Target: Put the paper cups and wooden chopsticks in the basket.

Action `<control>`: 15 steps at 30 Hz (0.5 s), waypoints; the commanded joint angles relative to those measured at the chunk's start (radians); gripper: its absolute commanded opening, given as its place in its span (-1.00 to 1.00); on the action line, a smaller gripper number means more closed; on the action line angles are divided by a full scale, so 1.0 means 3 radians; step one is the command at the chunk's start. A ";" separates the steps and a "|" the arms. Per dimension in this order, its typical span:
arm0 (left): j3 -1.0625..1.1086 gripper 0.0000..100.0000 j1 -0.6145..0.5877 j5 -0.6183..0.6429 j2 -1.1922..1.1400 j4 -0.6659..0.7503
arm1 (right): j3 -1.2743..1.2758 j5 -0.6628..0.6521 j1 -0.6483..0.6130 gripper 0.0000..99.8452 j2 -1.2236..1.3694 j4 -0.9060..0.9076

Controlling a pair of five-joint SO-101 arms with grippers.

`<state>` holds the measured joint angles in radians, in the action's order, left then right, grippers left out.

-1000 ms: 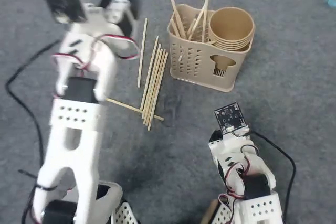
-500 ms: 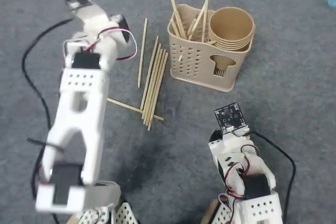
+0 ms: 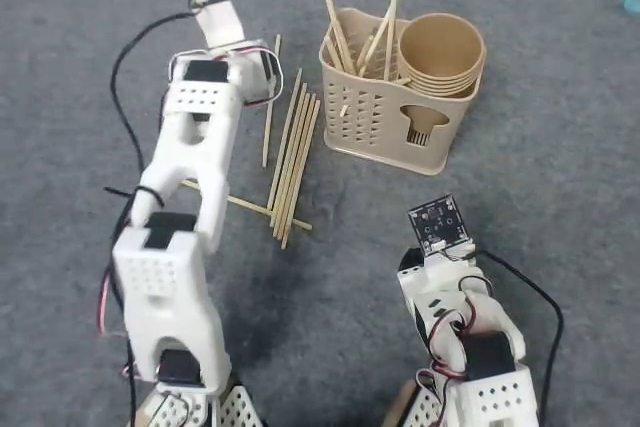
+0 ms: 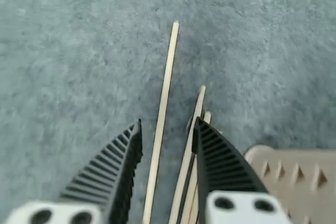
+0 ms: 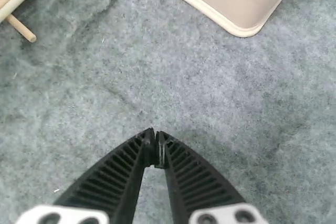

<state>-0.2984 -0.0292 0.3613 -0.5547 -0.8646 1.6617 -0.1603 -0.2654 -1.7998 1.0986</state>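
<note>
High view, from the left: the left arm (image 3: 190, 157) is stretched to the far side of the grey desk (image 3: 560, 177). There the left claw (image 4: 167, 123), jaws apart, straddles a single wooden chopstick (image 4: 160, 129) lying flat. Just beside it a bundle of chopsticks (image 3: 292, 162) lies across a slanted chopstick (image 3: 250, 207). Further right stands the basket (image 3: 385, 117), with leaning chopsticks (image 3: 345, 42) in one compartment and stacked paper cups (image 3: 440, 52) in the other. The right claw (image 5: 155, 148), jaws together, hangs over bare desk near the basket's corner.
</note>
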 commanded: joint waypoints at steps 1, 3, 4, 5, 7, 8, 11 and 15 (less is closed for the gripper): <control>-0.0647 -0.70 0.0000 -0.0051 -0.0430 -0.0026 | 0.0072 -0.0061 0.0028 -0.98 -0.0049 -0.0084; -0.0831 -0.70 -0.0010 -0.0138 -0.0680 -0.0026 | 0.0072 -0.0061 0.0028 -0.98 -0.0049 -0.0084; -0.0918 -0.70 -0.0005 -0.0256 -0.0803 -0.0020 | 0.0072 -0.0061 0.0028 -0.98 -0.0049 -0.0084; -0.1015 -0.70 0.0005 -0.0389 -0.0926 -0.0020 | 0.0072 -0.0061 0.0028 -0.98 -0.0049 -0.0084; -0.1230 -0.70 0.0056 -0.0598 -0.1125 -0.0031 | 0.0072 -0.0061 0.0028 -0.98 -0.0049 -0.0084; -0.1327 -0.70 0.0077 -0.0665 -0.1212 -0.0036 | 0.0072 -0.0061 0.0028 -0.98 -0.0049 -0.0084; -0.1660 -0.70 0.0118 -0.0675 -0.1453 -0.0164 | 0.0072 -0.0061 0.0028 -0.98 -0.0049 -0.0074; -0.2028 -0.70 0.0133 -0.0675 -0.1800 -0.0261 | 0.0072 -0.0061 0.0028 -0.98 -0.0049 -0.0059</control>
<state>-0.7802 -0.0031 0.1680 -1.0441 -0.9198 1.6617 -0.1603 -0.2654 -1.7998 1.0986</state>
